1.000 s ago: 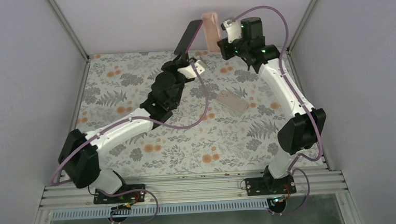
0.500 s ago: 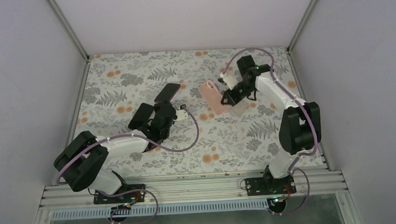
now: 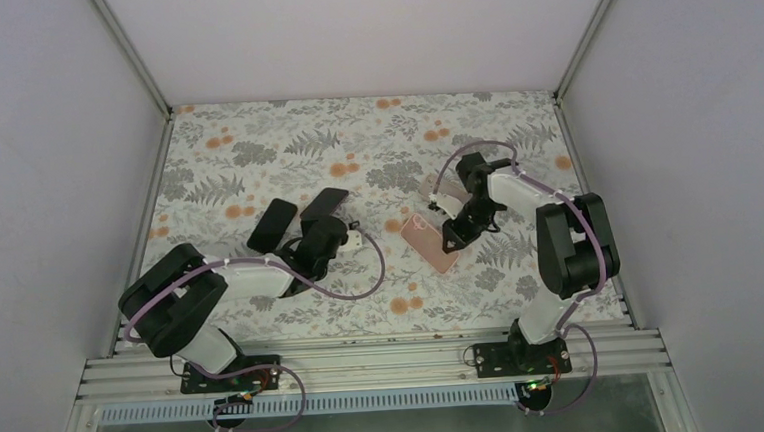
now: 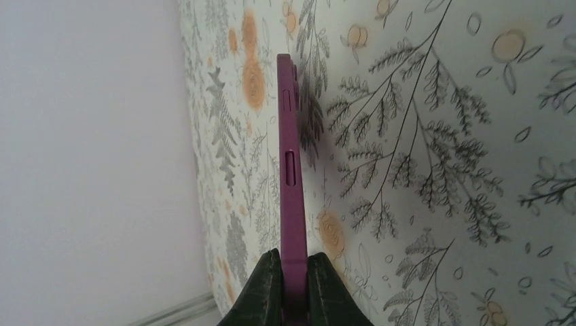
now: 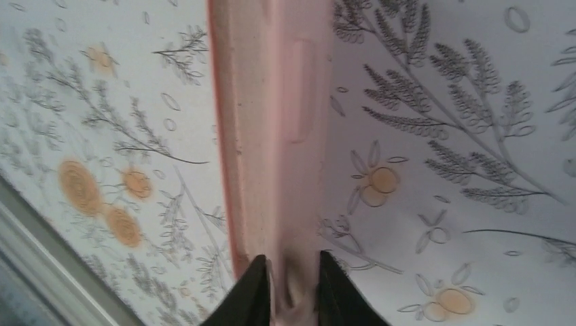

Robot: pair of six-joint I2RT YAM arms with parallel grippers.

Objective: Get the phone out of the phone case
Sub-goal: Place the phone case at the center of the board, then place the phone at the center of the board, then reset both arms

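My left gripper (image 3: 326,222) is shut on the near end of a dark phone (image 3: 324,201) and holds it low over the floral mat at centre left. In the left wrist view the phone (image 4: 291,156) stands edge-on, its side purple, pinched between my fingers (image 4: 293,261). My right gripper (image 3: 456,233) is opening on one end of the pink phone case (image 3: 430,243), which lies low on the mat at centre right. In the right wrist view the case (image 5: 272,102) runs up from my fingers (image 5: 292,266). Phone and case are apart.
A tan flat object (image 3: 427,186) pokes out from under my right wrist. White walls close in the floral mat (image 3: 253,144) on the left, the back and the right. The metal rail (image 3: 367,362) with both arm bases runs along the near edge.
Both arms have come down from high at the back to the mat. The left one brought the phone toward the near left. The right one brought the case down to centre right.
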